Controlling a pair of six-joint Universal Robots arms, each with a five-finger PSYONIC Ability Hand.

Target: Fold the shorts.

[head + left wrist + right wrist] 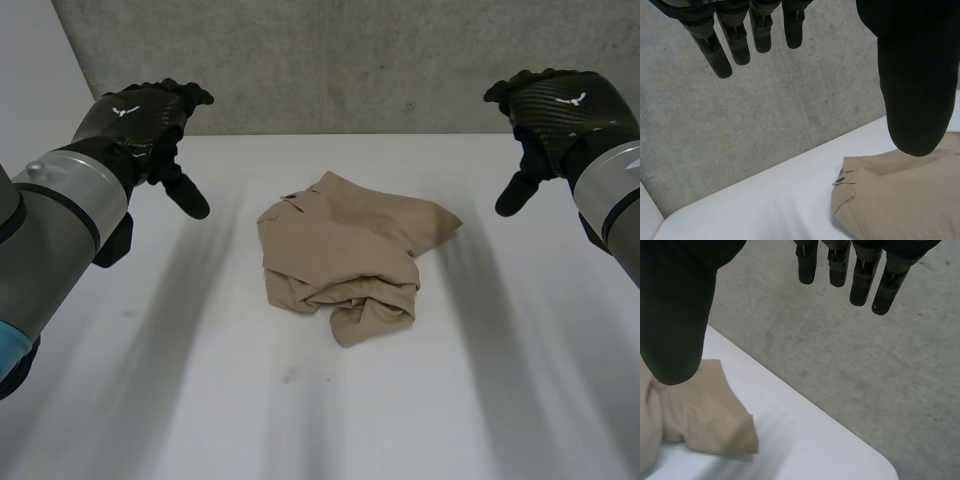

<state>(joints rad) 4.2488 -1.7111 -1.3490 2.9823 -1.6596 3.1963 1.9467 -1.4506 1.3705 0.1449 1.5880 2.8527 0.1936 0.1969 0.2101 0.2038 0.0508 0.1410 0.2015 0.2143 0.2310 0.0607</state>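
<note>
Beige shorts (pixel 345 255) lie crumpled on the white table (pixel 200 400), between the two hands and touching neither. Both the left hand (pixel 138 120) and right hand (pixel 560 102) hover empty, fingers straight. A grey concrete wall (pixel 350 60) stands beyond their fingertips.

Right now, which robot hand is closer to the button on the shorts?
Left. The left hand hovers open, off the shorts, beside the corner with the button. The right hand hovers open beyond the far corner.
</note>
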